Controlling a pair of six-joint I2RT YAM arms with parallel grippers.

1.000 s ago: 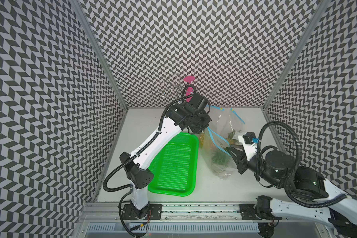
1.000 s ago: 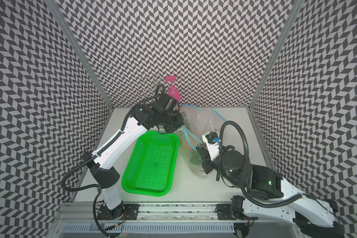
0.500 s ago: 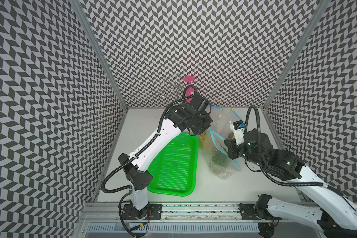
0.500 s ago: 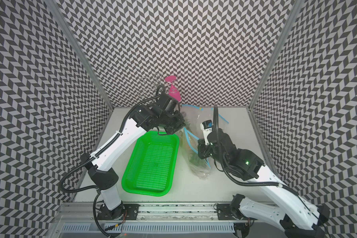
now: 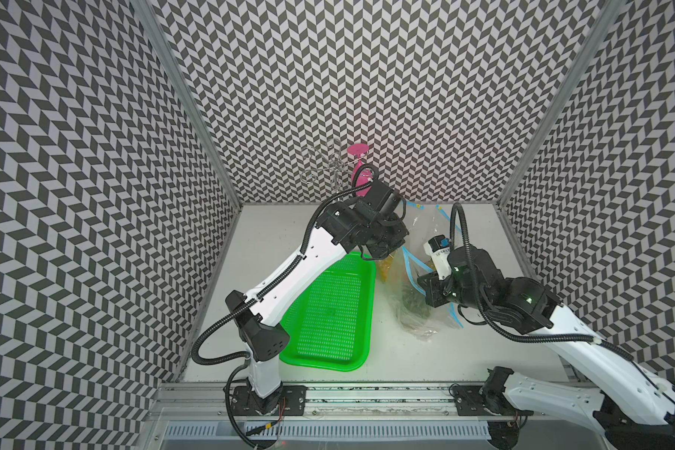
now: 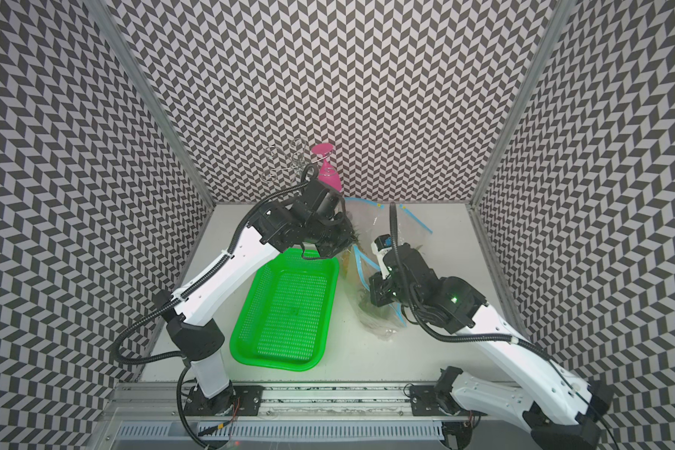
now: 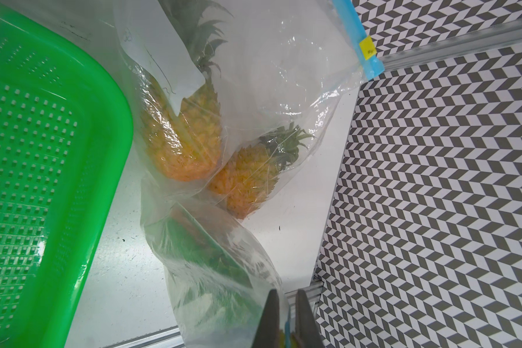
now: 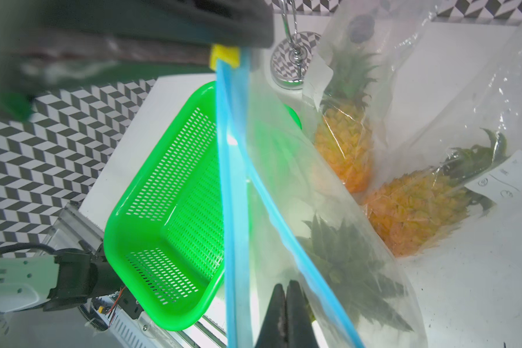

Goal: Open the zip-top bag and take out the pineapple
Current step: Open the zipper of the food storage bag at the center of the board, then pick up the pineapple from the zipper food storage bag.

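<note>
The clear zip-top bag (image 5: pixel 414 311) with a blue zip strip lies right of the green basket, in both top views. The pineapple (image 8: pixel 344 262) lies inside it, and its green leaves show through the film. My left gripper (image 7: pixel 288 316) is shut on the bag's blue strip at the yellow tab, holding that end up. My right gripper (image 8: pixel 287 301) is shut at the bag's mouth, between the two parted blue strips, its tips holding nothing. In a top view it (image 5: pixel 425 288) sits against the bag's right side, with the left gripper (image 5: pixel 384 253) above the far end.
A green perforated basket (image 5: pixel 369 296) stands left of the bag. Two more clear bags with pineapples (image 7: pixel 187 141) (image 7: pixel 247 174) lie behind, toward the back wall. A wire rack (image 5: pixel 328 167) with a pink glass (image 5: pixel 357 171) stands at the back. Patterned walls close three sides.
The right arm has changed its pose while its gripper moved down at the bag and closed fully. The left arm has kept its hold.
</note>
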